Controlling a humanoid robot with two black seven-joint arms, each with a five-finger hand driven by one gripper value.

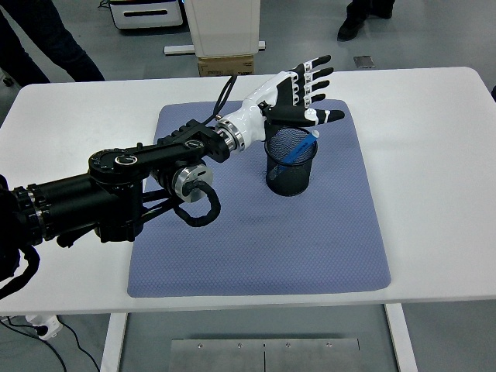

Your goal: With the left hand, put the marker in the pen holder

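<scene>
Starting at the near edge: white table (434, 232) runs across the bottom, with a blue-grey mat (256, 248) lying flat on it, bare over its near half. My left arm (116, 190) comes in from the left edge, black, low over the mat's left side, a cable looping under the forearm. Further in, on the mat's far half, stands the black mesh pen holder (291, 164), upright. The blue marker (301, 146) is inside it, leaning, its top end resting against the right side of the rim, pale cap just poking over. Beyond and above the cup is my left hand (298, 97), white palm, black fingers (316, 74) spread wide and pointing away to the far right, thumb stuck out to the right over the cup's far rim. Hand is fully open, nothing in it, clear of the marker. Far side past the table: grey floor, a white cabinet base with a cardboard box (226, 63) under it, a person's legs (43, 43) at top left and a shoe (350, 27) at top right.
</scene>
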